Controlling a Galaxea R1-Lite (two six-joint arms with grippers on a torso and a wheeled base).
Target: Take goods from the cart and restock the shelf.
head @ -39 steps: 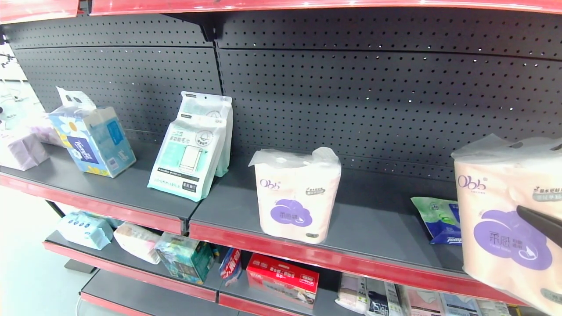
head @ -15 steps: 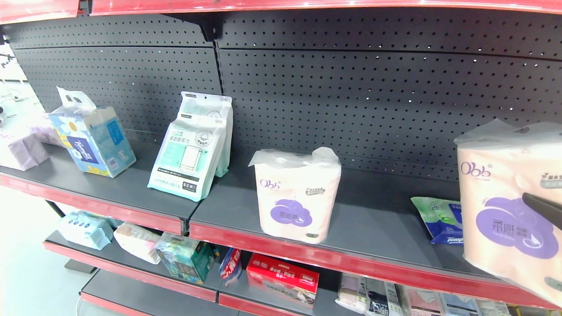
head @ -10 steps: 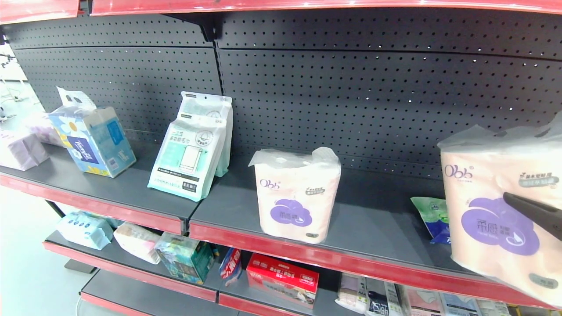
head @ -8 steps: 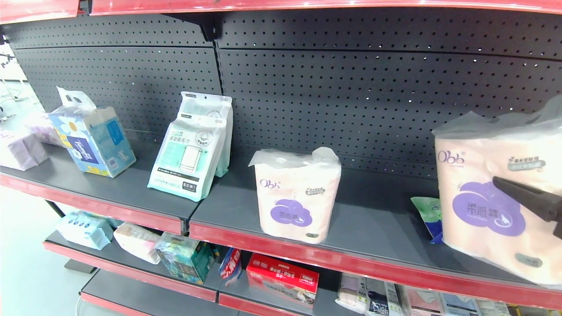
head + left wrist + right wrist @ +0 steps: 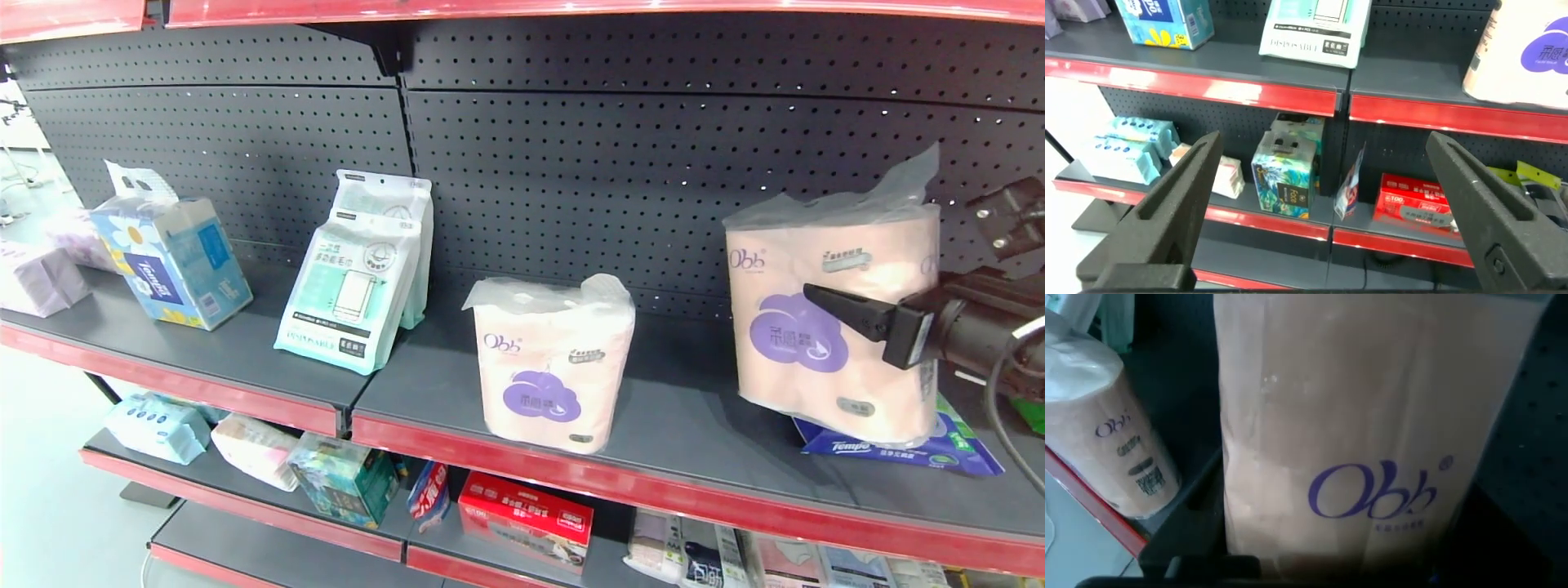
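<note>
My right gripper (image 5: 849,282) is shut on a peach toilet-roll pack (image 5: 816,327) with a purple cloud mark; one black finger (image 5: 845,310) lies across its front. The pack is held upright above the right part of the dark shelf (image 5: 694,425), its base over a flat blue tissue packet (image 5: 890,453). A matching pack (image 5: 555,367) stands on the shelf to its left. The right wrist view has the held pack (image 5: 1372,433) close up and the other pack (image 5: 1110,433) beyond. My left gripper (image 5: 1323,212) hangs open and empty, low before the lower shelves.
Green-white pouches (image 5: 359,278), a blue tissue box (image 5: 175,261) and lavender packs (image 5: 37,278) stand further left on the shelf. Bare shelf lies between the two roll packs. Lower shelves hold a red box (image 5: 526,514), a green box (image 5: 1286,175) and a light blue pack (image 5: 1127,147).
My right gripper has carried the pack from the near right edge leftward and deeper into the shelf, so it now covers most of the blue packet. The rest is unchanged.
</note>
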